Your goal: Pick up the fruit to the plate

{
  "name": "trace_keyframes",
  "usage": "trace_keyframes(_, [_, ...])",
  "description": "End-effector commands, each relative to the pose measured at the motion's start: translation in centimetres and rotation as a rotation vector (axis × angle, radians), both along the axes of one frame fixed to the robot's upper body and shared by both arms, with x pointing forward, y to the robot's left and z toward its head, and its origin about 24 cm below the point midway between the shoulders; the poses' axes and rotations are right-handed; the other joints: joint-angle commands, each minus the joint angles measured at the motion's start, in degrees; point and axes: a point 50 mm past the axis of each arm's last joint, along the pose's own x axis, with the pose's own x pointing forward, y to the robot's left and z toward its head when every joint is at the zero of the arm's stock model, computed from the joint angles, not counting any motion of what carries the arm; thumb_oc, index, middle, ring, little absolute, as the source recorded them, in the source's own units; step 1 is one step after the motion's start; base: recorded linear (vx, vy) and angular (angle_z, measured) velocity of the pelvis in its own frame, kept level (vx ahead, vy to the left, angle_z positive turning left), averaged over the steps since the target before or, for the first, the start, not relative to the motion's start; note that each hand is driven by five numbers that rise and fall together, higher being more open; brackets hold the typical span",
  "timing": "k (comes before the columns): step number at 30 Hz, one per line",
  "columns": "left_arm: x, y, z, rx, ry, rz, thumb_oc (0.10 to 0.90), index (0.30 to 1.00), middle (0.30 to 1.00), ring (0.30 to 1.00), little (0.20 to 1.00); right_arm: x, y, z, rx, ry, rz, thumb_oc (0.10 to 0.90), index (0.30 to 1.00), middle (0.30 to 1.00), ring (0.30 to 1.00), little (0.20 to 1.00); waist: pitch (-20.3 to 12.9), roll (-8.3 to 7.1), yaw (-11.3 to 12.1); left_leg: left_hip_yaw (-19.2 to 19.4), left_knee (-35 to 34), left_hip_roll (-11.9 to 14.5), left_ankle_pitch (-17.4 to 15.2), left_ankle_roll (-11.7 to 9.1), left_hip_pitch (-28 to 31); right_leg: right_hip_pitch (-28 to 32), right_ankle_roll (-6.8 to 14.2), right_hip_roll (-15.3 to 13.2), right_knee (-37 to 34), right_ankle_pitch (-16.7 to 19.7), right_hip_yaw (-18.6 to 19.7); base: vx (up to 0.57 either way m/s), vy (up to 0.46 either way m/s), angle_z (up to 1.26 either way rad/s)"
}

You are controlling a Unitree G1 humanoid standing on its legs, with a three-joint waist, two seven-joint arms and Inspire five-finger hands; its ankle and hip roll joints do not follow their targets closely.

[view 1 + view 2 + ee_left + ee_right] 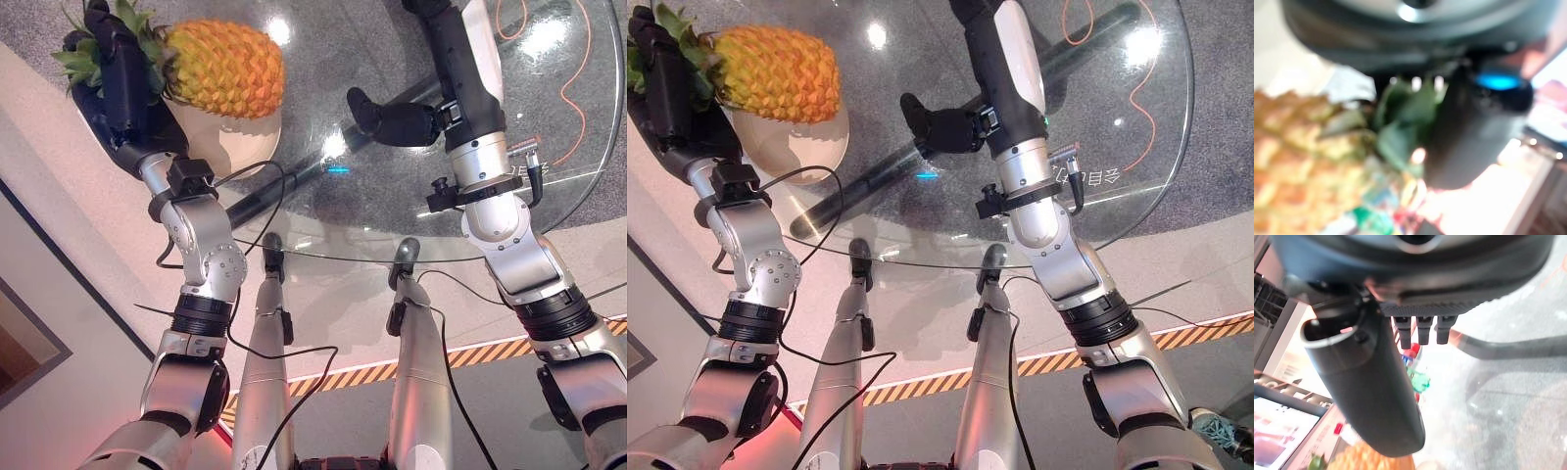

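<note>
Left eye view: pineapple (227, 67) over the plate (235, 137), held by its leafy crown.
There the left hand (116, 69) is curled round the leaves, so the fruit hangs sideways above the pale plate on the glass table (549, 117). In the left wrist view it seems clamped on the crown. In the right wrist view the right hand (1371, 396) is relaxed, fingers straight, idle.

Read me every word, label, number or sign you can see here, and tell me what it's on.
Pale lettering on the glass table, near its edge: too small to read.
Coloured packaging past the pineapple: blurred, unreadable.
</note>
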Motion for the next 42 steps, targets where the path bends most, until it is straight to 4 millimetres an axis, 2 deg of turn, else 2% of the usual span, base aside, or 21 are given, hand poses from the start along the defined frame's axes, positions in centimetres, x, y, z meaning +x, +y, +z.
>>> trace_keyframes(1, [-4.4,0.8,6.5,0.076,-0.398,0.167,0.100,0.300,0.300,0.300,0.200,-2.1,-1.4,3.6,0.195,-0.241,-0.005,0.800,0.900,0.900,0.900,0.900,-1.3,-1.49,0.6,1.1,6.7,-1.2,-6.2,1.4,-0.4,3.7,-1.7,3.0,-7.2,2.6,-3.6,0.00,0.000,0.00])
trace_keyframes(5, [-4.5,1.5,6.4,0.092,-0.375,0.242,0.100,0.300,0.300,0.300,0.200,-1.4,-4.0,2.3,0.337,-0.241,-0.135,0.800,0.900,0.900,0.900,0.900,-1.3,-1.63,0.3,1.2,6.8,-1.1,-6.4,1.5,-0.3,3.6,-1.7,3.1,-7.0,2.5,-3.6,0.00,0.000,0.00])
trace_keyframes(16, [-3.6,4.0,5.7,0.105,-0.308,0.380,0.100,0.300,0.300,0.300,0.200,-0.2,-12.8,-2.1,0.826,-0.174,-0.492,0.800,0.900,0.900,0.900,0.900,-1.3,-1.63,-0.3,1.6,6.3,-0.6,-7.1,1.6,0.2,3.7,-1.9,3.6,-6.7,1.9,-3.6,0.00,0.003,0.00])
trace_keyframes(25, [-2.9,4.8,6.5,0.126,-0.279,0.459,0.100,0.300,0.300,0.300,0.200,0.1,-18.2,-6.0,1.165,-0.129,-0.769,0.800,0.900,0.900,0.900,0.900,-1.3,-1.66,0.0,1.7,6.0,-0.3,-7.4,1.6,0.6,4.1,-2.1,3.9,-7.2,2.1,-3.6,0.00,-0.002,-0.02])
trace_keyframes(30, [-2.6,5.1,7.1,0.136,-0.264,0.509,0.100,0.300,0.300,0.300,0.200,0.0,-20.8,-9.2,1.388,-0.046,-0.905,0.800,0.900,0.900,0.900,0.900,-1.3,-1.47,0.4,1.7,6.0,-0.3,-7.4,1.5,0.4,4.1,-2.3,4.0,-7.3,2.1,-3.7,0.00,-0.002,-0.01])
trace_keyframes(32, [-2.6,5.1,7.3,0.139,-0.260,0.522,0.100,0.300,0.300,0.300,0.200,-0.3,-21.6,-10.1,1.416,-0.023,-0.941,0.800,0.900,0.900,0.900,0.900,-1.3,-1.44,0.5,1.6,5.9,-0.4,-7.3,1.6,0.4,4.1,-2.3,4.0,-7.4,2.2,-3.7,0.00,0.000,0.00])
trace_keyframes(34, [-2.4,5.2,7.6,0.149,-0.239,0.561,0.100,0.300,0.300,0.300,0.200,-0.6,-22.8,-11.8,1.441,0.056,-1.022,0.800,0.900,0.900,0.900,0.900,-1.3,-1.37,0.6,1.6,6.0,-0.3,-7.3,1.6,0.6,4.4,-2.4,4.1,-7.4,2.2,-3.6,0.00,0.000,0.00])
trace_keyframes(35, [-2.4,5.1,7.7,0.148,-0.243,0.563,0.100,0.300,0.300,0.300,0.200,-0.6,-22.9,-11.7,1.444,0.054,-1.018,0.800,0.900,0.900,0.900,0.900,-1.3,-1.41,0.6,1.6,5.9,-0.4,-6.8,1.7,0.1,4.0,-2.5,4.0,-7.6,2.7,-3.6,0.00,0.000,0.00])
trace_keyframes(38, [-2.3,5.0,8.1,0.162,-0.220,0.612,0.100,0.300,0.300,0.300,0.200,-1.0,-23.9,-13.6,1.456,0.162,-1.091,0.800,0.900,0.900,0.900,0.900,-1.3,-1.35,0.7,1.5,6.3,-0.3,-6.8,1.8,-0.1,3.9,-2.5,4.1,-7.4,2.7,-3.5,0.00,0.000,0.00])
trace_keyframes(42, [-2.0,5.0,8.1,0.200,-0.187,0.670,0.100,0.300,0.300,0.300,0.200,-1.9,-24.9,-17.4,1.476,0.380,-1.139,0.800,0.900,0.900,0.900,0.900,-1.3,-1.39,0.9,1.4,6.7,-0.2,-7.4,1.9,0.3,4.4,-2.6,4.3,-7.1,2.1,-3.4,0.00,0.000,0.00])
